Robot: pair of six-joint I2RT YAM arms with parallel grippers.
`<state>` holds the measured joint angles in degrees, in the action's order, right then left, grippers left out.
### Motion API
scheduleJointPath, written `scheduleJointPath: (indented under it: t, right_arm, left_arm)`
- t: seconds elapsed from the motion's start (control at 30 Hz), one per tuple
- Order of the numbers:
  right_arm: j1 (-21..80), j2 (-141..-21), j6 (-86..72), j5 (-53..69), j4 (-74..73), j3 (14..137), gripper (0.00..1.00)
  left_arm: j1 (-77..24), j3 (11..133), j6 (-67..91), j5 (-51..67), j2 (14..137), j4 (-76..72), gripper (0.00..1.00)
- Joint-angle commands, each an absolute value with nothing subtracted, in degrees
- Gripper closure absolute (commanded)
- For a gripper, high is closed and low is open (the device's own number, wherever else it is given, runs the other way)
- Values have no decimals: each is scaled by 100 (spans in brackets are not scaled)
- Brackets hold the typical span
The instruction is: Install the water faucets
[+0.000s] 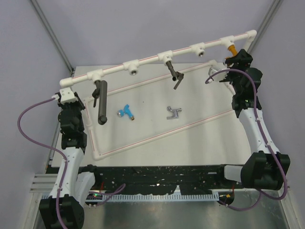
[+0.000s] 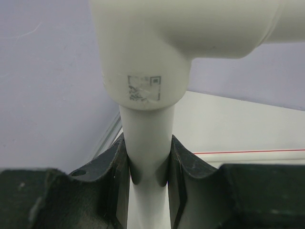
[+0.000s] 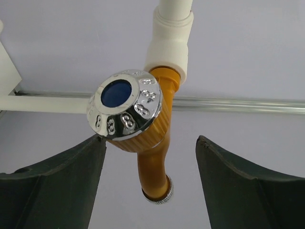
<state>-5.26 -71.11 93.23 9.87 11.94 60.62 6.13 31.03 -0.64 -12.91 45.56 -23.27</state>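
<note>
My left claw is clamped tight on the upright leg of the pipe, bracing the frame. My right claw stands wide open with a jaw on either side of the orange faucet, gripping nothing. That faucet hangs spout-down in the far-right end socket, so I judge I'm mid-way through screwing it home and should close on its body for another turn. The blue faucet and silver faucet lie loose on the counter, and I'd fetch the silver one next.
</note>
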Motion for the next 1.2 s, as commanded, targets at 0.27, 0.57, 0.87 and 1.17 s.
scheduleJointPath:
  t: [0.27,0.57,0.87,1.17]
  right_arm:
    - [-308,-7366,7801,817,2531,6187,60]
    - [-325,-7128,1698,458,3199,6389,89]
    - [-922,-7216,-5633,-536,3812,6180,95]
    - [-1195,-7681,-9597,-396,3595,6020,91]
  left_arm:
    - [624,3199,-316,-1362,4421,-2883,100]
    - [633,3208,-308,-1362,4421,-2883,100]
    - [633,3199,-316,-1380,4395,-2874,100]
    - [633,3190,-316,-1371,4395,-2883,100]
